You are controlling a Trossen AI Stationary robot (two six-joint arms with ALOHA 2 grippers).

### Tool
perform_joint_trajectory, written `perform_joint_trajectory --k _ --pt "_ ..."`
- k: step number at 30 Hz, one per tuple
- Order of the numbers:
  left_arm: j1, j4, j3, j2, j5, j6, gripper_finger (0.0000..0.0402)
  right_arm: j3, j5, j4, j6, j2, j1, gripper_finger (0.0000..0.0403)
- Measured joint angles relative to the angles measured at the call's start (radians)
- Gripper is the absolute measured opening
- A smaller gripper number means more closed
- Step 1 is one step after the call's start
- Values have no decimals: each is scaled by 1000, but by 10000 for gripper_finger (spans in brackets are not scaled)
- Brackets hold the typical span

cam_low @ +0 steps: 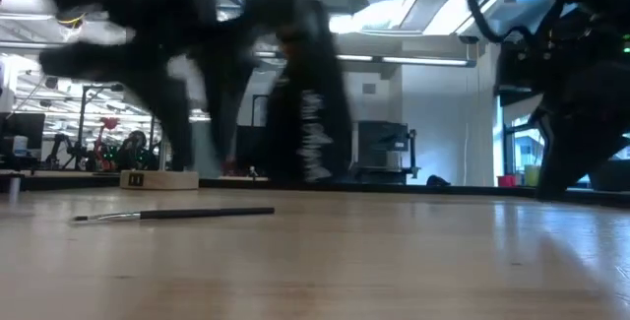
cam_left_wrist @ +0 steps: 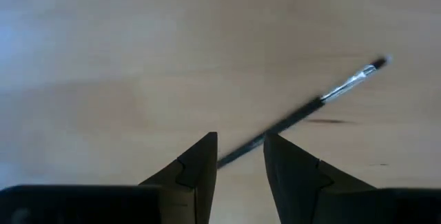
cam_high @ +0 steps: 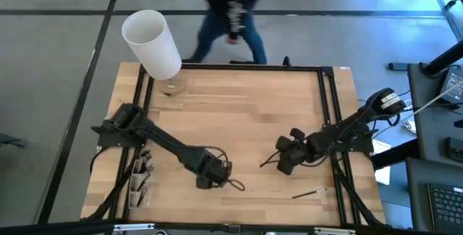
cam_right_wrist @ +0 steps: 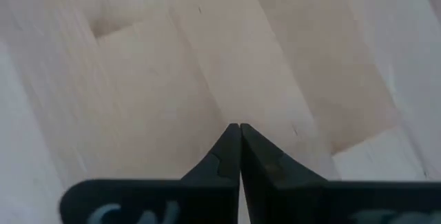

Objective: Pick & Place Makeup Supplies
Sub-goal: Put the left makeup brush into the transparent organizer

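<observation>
My left gripper [cam_high: 215, 175] [cam_left_wrist: 240, 156] is low over the table's near middle and open. Its fingers stand on either side of the handle end of a thin dark makeup brush [cam_left_wrist: 303, 110], whose bristle tip [cam_left_wrist: 377, 63] points away from them. A second brush [cam_high: 309, 191] lies flat near the near right edge. The low view shows one brush [cam_low: 177, 214] lying flat on the wood. My right gripper [cam_high: 283, 160] [cam_right_wrist: 239, 136] is shut over bare wood right of centre. A thin dark line [cam_high: 268, 163] runs beside it; what it is, I cannot tell.
A tall white cylinder [cam_high: 152, 43] stands tilted over a round base [cam_high: 172, 87] at the far left corner. A small rack with pale items [cam_high: 139, 179] sits on the near left edge. A person [cam_high: 230, 7] stands beyond the far edge. Black rails [cam_high: 327, 97] frame the tabletop.
</observation>
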Motion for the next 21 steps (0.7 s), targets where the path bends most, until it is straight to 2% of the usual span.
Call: perform_joint_trajectory --k 3,9,16,21 --pt "-17 -30 -1 65 -59 49 116 21 37 3 20 0 27 8" --pt "-46 -27 -1 161 -282 54 115 53 78 41 25 0 64 14" --pt "-73 -66 5 182 -277 58 101 56 96 69 63 0 117 4" --pt "-94 -72 3 182 -256 -31 81 56 133 70 87 0 149 12"
